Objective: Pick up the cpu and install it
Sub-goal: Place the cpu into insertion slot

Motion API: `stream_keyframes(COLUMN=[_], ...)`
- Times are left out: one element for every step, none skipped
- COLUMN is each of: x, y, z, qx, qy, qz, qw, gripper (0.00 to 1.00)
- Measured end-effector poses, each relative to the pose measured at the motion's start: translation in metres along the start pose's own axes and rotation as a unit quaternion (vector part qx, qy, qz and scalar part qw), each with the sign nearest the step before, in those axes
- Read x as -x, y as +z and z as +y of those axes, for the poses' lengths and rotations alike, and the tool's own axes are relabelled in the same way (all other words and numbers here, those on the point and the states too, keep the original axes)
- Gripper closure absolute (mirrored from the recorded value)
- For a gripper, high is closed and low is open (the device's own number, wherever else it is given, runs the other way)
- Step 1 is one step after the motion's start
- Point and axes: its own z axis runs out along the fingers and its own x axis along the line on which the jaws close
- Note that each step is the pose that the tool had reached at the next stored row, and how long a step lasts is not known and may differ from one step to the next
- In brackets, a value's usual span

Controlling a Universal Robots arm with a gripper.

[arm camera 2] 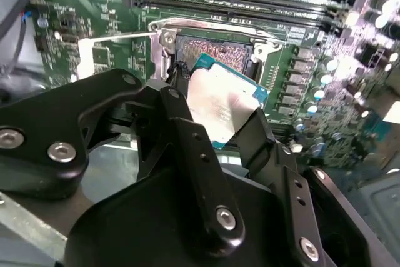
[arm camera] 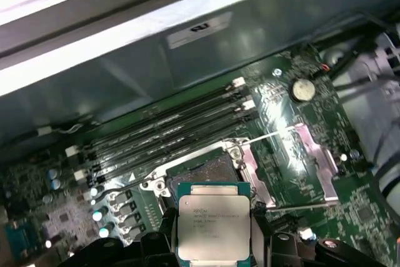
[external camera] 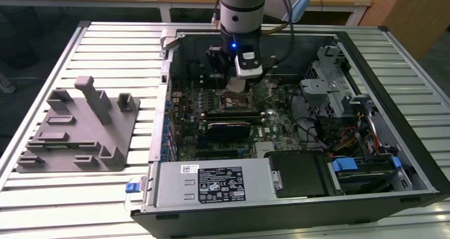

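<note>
**Claw [arm camera: 212,245] gripping the cpu [arm camera: 212,226] over the open socket [arm camera: 203,168].**
At the exterior view's left we see a grey tray [external camera: 74,131] with upright posts on the slatted counter [external camera: 113,44]. To its right lies the open computer case [external camera: 418,165], into which the arm [external camera: 241,7] reaches. In both wrist views we find the claw clamped on two opposite edges of the cpu, metal top showing, just above the motherboard's [arm camera: 312,129] socket, beside the memory slots [arm camera: 169,129].

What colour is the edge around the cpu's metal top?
Teal green, framing the cpu; clearest in the first wrist view.
</note>
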Motion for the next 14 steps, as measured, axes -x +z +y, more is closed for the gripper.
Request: stream_keyframes(x=[0.0, 0.0, 0.0, 0.0, 0.0, 0.0, 0.0, 0.0, 0.0, 0.0, 0.0, 0.0, 0.0, 0.0], y=[0.0001, 0.0001, 0.0002, 0.0003, 0.0004, 0.0004, 0.0005, 0.0006, 0.0007, 0.0007, 0.0008, 0.0009, 0.001, 0.001], z=[0.0, 0.0, 0.0, 0.0, 0.0, 0.0, 0.0, 0.0, -0.0001, -0.0001, -0.0001, -0.0001, -0.0001, -0.0001], qx=[-0.0002, -0.0004, -0.0006, -0.0009, -0.0011, -0.0013, -0.0016, -0.0018, -0.002, -0.0022, -0.0024, -0.0026, -0.0029, -0.0031], qy=[0.009, 0.018, 0.027, 0.036, 0.045, 0.054, 0.063, 0.072, 0.081, 0.09, 0.099, 0.108, 0.118, 0.126], qz=[-0.0007, -0.0014, -0.0021, -0.0028, -0.0035, -0.0042, -0.005, -0.0057, -0.0064, -0.007, -0.0078, -0.0084, -0.0092, -0.0098], qw=[1.0, 0.9998, 0.9996, 0.9994, 0.999, 0.9985, 0.998, 0.9974, 0.9967, 0.9959, 0.995, 0.9941, 0.993, 0.992], gripper=[0.45, 0.45, 0.45, 0.45, 0.45, 0.45, 0.45, 0.45, 0.45, 0.45, 0.45, 0.45, 0.45, 0.45])
